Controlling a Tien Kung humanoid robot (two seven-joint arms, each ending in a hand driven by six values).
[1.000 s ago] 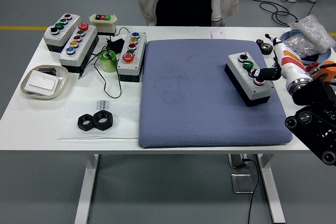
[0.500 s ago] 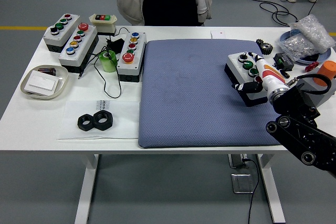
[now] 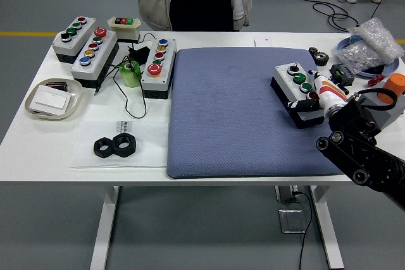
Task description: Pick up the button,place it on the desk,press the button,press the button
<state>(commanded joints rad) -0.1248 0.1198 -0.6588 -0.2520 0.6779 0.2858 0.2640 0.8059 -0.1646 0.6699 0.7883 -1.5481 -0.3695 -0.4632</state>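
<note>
Right hand [image 3: 310,96] rests fingers on the rigid, boxy button box [image 3: 299,94] at three o'clock, holding nothing; likely grippable by its sides

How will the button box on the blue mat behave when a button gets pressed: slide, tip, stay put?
The button box looks like a rigid plastic block lying flat, so tipping seems unlikely. The textured blue mat probably grips its base, limiting sliding. The right hand bears at its near end, so an off-centre push might twist it slightly.
</note>
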